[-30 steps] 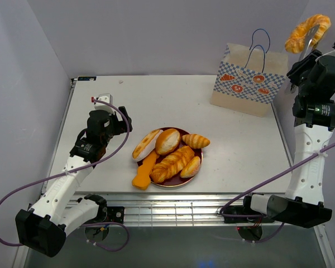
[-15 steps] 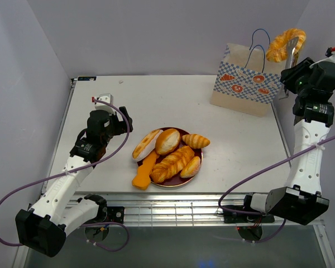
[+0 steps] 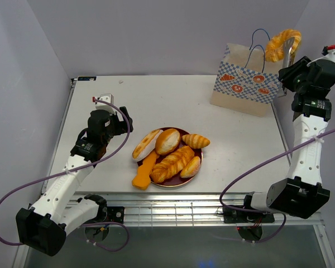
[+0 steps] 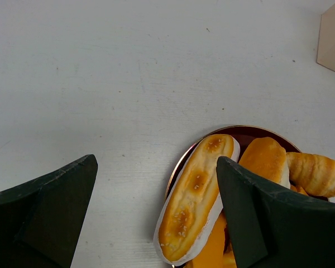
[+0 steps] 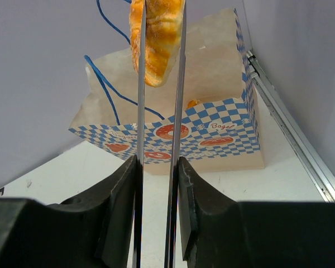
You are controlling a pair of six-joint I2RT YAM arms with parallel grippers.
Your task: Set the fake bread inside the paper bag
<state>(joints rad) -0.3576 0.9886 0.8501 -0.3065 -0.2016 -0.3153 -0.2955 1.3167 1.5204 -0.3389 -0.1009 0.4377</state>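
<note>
My right gripper point(image 3: 292, 66) is shut on the metal tongs point(image 5: 141, 111), and their blades pinch a golden twisted piece of fake bread point(image 3: 282, 43) in the air above the right end of the paper bag point(image 3: 247, 81). In the right wrist view that bread point(image 5: 156, 33) hangs over the bag's open top point(image 5: 212, 72). More fake bread lies on the dark red plate point(image 3: 177, 131): an oval roll point(image 3: 147, 144), a round bun point(image 3: 167, 140), a croissant point(image 3: 196, 140) and a braided loaf point(image 3: 172, 163). My left gripper point(image 4: 156, 162) stands open just left of the roll point(image 4: 195, 195).
An orange wedge point(image 3: 144, 170) leans off the plate's left front rim onto the table. The bag stands at the back right, close to the right wall, its blue cord handles point(image 3: 260, 42) sticking up. The metal table edge point(image 5: 290, 139) runs beside the bag.
My right arm has swung left and slightly down, carrying the tongs and bread from the right of the bag to over its right end. The left arm has not moved.
</note>
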